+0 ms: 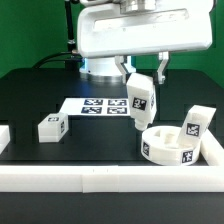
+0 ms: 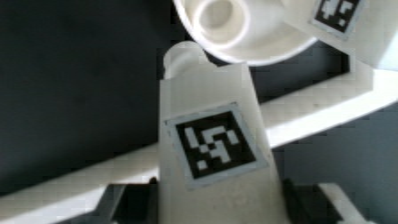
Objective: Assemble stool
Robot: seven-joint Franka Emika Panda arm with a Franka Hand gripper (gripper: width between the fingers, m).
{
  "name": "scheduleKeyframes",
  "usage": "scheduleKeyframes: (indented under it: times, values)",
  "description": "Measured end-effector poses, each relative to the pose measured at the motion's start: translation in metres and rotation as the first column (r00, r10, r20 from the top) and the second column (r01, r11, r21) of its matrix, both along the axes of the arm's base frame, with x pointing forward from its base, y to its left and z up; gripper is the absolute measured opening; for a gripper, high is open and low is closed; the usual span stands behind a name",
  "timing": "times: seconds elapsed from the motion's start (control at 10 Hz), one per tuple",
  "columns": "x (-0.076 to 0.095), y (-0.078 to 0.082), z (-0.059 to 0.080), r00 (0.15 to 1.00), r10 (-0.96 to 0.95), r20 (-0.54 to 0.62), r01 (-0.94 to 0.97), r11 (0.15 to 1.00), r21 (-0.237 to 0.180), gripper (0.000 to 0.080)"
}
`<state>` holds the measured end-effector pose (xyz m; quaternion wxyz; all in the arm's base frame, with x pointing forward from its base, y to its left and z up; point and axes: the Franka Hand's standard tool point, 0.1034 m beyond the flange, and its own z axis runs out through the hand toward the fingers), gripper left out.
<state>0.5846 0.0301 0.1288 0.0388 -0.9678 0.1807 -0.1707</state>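
The arm (image 1: 120,30) is cut off at the exterior view's top edge. In the wrist view the blurred seat (image 2: 240,30) and the leg (image 2: 210,130) both run past the picture's edge.

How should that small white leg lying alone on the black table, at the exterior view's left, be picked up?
Probably from straight above, gripping the lying leg across its middle, on its two long side faces. It lies flat on the table with free space around it, and those faces look flat and parallel. The end effector first has to release the held leg.
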Motion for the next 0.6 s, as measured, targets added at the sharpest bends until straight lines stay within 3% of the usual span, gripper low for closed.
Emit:
scheduleKeyframes:
  times: [0.2,0.4,0.6]
  values:
    - [-0.002,-0.001,-0.006,0.998,0.004,0.063,-0.002,0.999,-0.035,0.0325]
    - [-0.004,0.000,-0.003,0.995,-0.035,0.096,0.037,0.999,-0.020,0.0325]
    - [-0.003,0.024,-0.005,0.984,-0.002,0.176,0.010,0.999,-0.043,0.0325]
